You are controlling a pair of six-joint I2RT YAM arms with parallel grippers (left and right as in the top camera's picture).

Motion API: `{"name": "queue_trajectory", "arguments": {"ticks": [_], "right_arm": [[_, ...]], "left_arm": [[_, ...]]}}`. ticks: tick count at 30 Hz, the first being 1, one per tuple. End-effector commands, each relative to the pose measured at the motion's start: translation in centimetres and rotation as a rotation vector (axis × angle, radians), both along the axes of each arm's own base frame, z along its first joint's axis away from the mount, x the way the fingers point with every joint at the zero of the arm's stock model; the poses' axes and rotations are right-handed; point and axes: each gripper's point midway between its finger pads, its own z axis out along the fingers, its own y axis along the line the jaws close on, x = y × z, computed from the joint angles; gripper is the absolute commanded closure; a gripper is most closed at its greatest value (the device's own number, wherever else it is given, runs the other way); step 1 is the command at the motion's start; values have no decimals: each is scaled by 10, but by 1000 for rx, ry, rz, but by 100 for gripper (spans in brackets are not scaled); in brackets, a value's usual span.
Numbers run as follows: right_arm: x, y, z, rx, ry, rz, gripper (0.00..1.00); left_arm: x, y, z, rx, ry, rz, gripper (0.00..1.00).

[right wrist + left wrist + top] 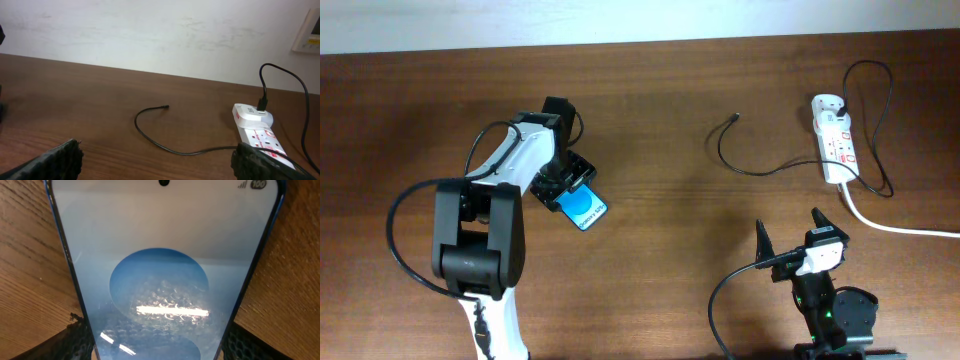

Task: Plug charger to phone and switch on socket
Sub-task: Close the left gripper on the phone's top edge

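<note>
The phone point(584, 209) has a light blue screen with a darker blue oval and lies tilted on the table at the left. It fills the left wrist view point(165, 270). My left gripper point(563, 186) is shut on its edges; both finger pads touch its sides point(155, 347). The charger, a thin black cable point(760, 168), ends in a free connector tip point(735, 117) on the wood. Its white adapter point(825, 103) sits in the socket point(838, 150), a white power strip at the right. My right gripper point(792, 238) is open and empty near the front edge. Its view shows the cable point(150, 141), the tip point(166, 106) and the socket point(263, 138).
A thick white cord point(895, 226) runs from the socket toward the right edge. The black cable point(882, 90) loops behind the strip. A pale wall point(150, 35) stands behind the table's far edge.
</note>
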Motion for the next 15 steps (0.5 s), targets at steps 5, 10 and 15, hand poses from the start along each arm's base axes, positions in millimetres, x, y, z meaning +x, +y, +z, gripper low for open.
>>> {"name": "queue_trajectory", "arguments": {"ticks": [5,10,15], "right_arm": [[0,1,-3,-6,4,2,1],[0,1,-3,-6,4,2,1],[0,1,-3,-6,4,2,1]], "left_arm": [[-35,11,-31,53,147,7,40],[-35,11,-31,54,145,6,36],[-32,10,-30,51,136,-1,37]]}}
